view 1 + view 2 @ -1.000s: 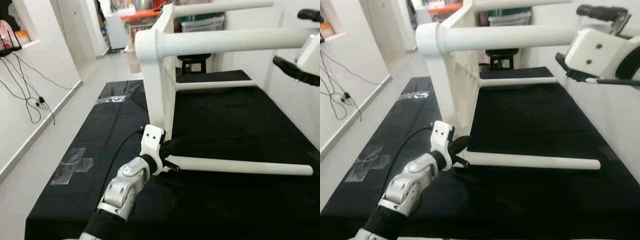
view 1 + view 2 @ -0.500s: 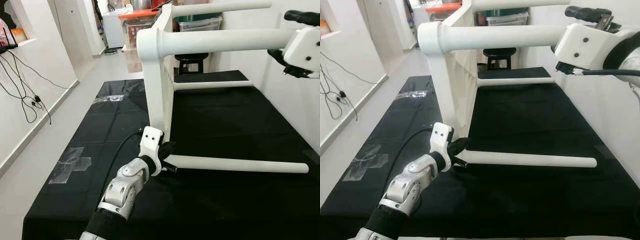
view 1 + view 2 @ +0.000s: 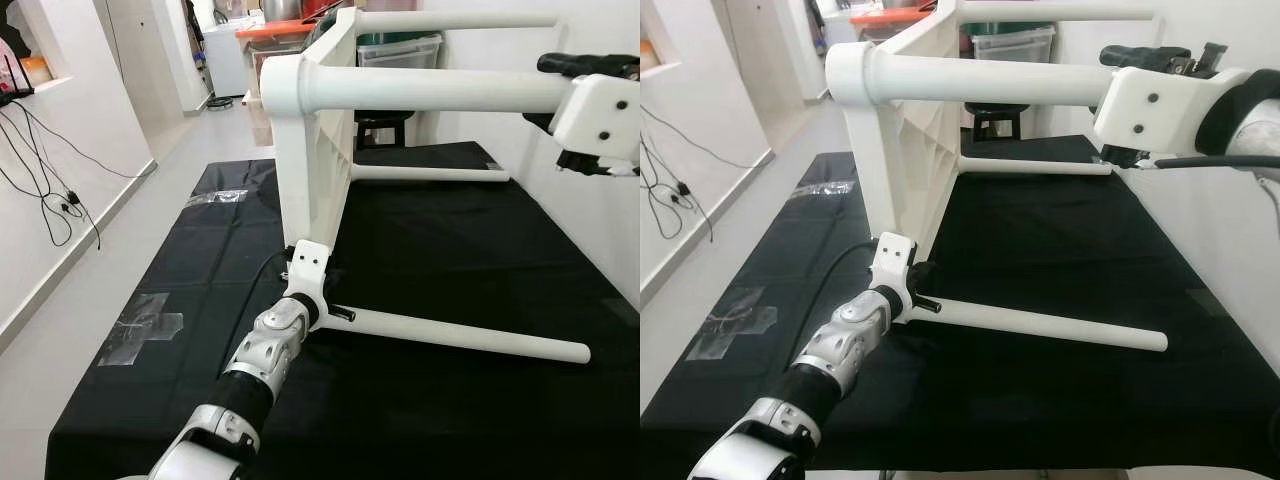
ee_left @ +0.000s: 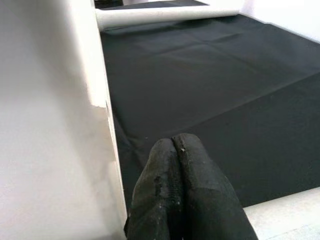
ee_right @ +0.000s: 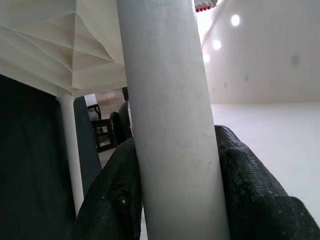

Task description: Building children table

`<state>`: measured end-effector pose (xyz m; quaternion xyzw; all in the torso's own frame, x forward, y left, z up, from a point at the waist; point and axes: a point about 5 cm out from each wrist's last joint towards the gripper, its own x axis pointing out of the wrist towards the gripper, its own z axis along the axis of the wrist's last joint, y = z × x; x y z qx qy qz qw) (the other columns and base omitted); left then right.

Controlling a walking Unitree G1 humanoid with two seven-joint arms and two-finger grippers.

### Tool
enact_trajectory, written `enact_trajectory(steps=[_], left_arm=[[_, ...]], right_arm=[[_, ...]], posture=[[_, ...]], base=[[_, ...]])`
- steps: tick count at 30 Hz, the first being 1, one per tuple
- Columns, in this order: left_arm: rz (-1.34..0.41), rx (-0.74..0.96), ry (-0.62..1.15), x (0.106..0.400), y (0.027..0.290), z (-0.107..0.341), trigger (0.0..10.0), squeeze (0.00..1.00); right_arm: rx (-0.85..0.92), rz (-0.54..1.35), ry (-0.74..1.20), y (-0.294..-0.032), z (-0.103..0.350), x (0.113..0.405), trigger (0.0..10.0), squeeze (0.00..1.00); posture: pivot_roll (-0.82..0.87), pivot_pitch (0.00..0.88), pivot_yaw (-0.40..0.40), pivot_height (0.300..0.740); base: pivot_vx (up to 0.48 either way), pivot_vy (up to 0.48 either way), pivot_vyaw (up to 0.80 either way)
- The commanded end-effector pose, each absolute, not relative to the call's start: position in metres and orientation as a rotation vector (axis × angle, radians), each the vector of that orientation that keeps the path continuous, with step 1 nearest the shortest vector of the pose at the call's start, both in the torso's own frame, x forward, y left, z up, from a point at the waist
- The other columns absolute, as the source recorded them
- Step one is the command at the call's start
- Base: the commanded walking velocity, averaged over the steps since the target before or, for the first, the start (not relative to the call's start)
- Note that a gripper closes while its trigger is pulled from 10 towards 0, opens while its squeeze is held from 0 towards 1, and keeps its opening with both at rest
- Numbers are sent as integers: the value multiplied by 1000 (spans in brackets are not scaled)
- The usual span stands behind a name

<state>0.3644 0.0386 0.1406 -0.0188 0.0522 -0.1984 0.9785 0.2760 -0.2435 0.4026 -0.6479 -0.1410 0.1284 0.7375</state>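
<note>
My right gripper (image 5: pixel 172 165) has closed around the upper leg (image 3: pixel 440 92) at the frame's upper right. The table (image 3: pixel 315 150) lies sideways, mid-frame. My left gripper (image 4: pixel 185 200), fingers pressed together, seemingly empty, now steadies the lower corner.

Black cloth (image 3: pixel 450 250) covers the work table, taped (image 3: pixel 145 325) at the left edge. White table (image 3: pixel 310 170) lies on its side on the cloth, two legs resting on it.
</note>
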Motion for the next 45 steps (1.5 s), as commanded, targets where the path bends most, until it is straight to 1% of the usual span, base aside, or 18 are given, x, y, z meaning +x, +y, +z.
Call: enact_trajectory(steps=[1, 4, 7, 14, 16, 17, 18, 25, 26, 29, 30, 31, 34, 39, 40, 42, 43, 45], left_arm=[[-329, -16, 83, 371, 49, 143, 10000, 0], [-279, -5, 70, 373, 56, 145, 10000, 0], [-37, 14, 29, 381, 101, 149, 10000, 0], [197, 20, -82, 385, 167, 174, 10000, 0], [306, 66, -195, 385, 210, 207, 10000, 0], [306, 66, -195, 385, 210, 207, 10000, 0], [391, 127, -363, 380, 253, 267, 10000, 0], [428, 180, -512, 370, 274, 321, 10000, 0], [409, 220, -621, 362, 276, 363, 10000, 0], [379, 244, -710, 354, 273, 397, 10000, 0], [348, 268, -776, 346, 267, 421, 10000, 0], [348, 268, -776, 346, 267, 421, 10000, 0], [257, 265, -814, 343, 248, 432, 10000, 0], [136, 234, -733, 353, 227, 403, 10000, 0], [35, 218, -652, 360, 210, 373, 10000, 0], [35, 218, -652, 360, 210, 373, 10000, 0], [-52, 203, -582, 362, 196, 349, 10000, 0], [-204, 160, -442, 360, 165, 298, 10000, 0]], right_arm=[[-1366, 284, -333, -245, 406, 272, 0, 0], [-1364, 268, -322, -247, 406, 272, 0, 0], [-1316, 149, -279, -264, 407, 273, 0, 0], [-1198, -41, -219, -287, 400, 275, 0, 0], [-1068, -129, -203, -295, 388, 276, 0, 0], [-1068, -129, -203, -295, 388, 276, 0, 0], [-858, -178, -184, -294, 360, 283, 0, 0], [-630, -171, -150, -284, 327, 294, 0, 0], [-433, -133, -104, -267, 296, 305, 0, 0], [-269, -86, -55, -246, 270, 313, 0, 0], [-160, -40, -14, -225, 250, 319, 0, 0], [-160, -40, -14, -225, 250, 319, 0, 0], [-75, 56, 30, -182, 223, 328, 0, 0], [-65, 72, 56, -159, 212, 334, 0, 0], [-81, 48, 67, -157, 207, 339, 7647, 0], [-81, 48, 67, -157, 207, 339, 7647, 0], [-104, 11, 96, -157, 201, 343, 10000, 0], [-155, -46, 99, -166, 190, 348, 10000, 0]], posture=[[-182, 45, 64, 740], [-178, 50, 63, 740], [-167, 52, 61, 740], [-145, 41, 48, 740], [-127, 31, 43, 740], [-127, 31, 43, 740], [-79, 3, 33, 740], [-34, 0, 22, 740], [-4, 0, 15, 740], [21, 0, 10, 740], [33, 0, 8, 740], [33, 0, 8, 740], [54, 0, 17, 740], [58, 0, 20, 740], [51, 0, 26, 740], [51, 0, 26, 740], [51, 0, 26, 740], [55, 0, 25, 740]], base=[[0, 0, 0], [0, 0, 0], [0, 0, 0], [0, 0, 0], [0, 0, 0], [0, 0, 0], [0, 0, 0], [0, 0, 0], [0, 0, 0], [0, 0, 0], [0, 0, 0], [0, 0, 0], [0, 0, 0], [0, 0, 0], [0, 0, 0], [0, 0, 0], [0, 0, 0], [0, 0, 0]])
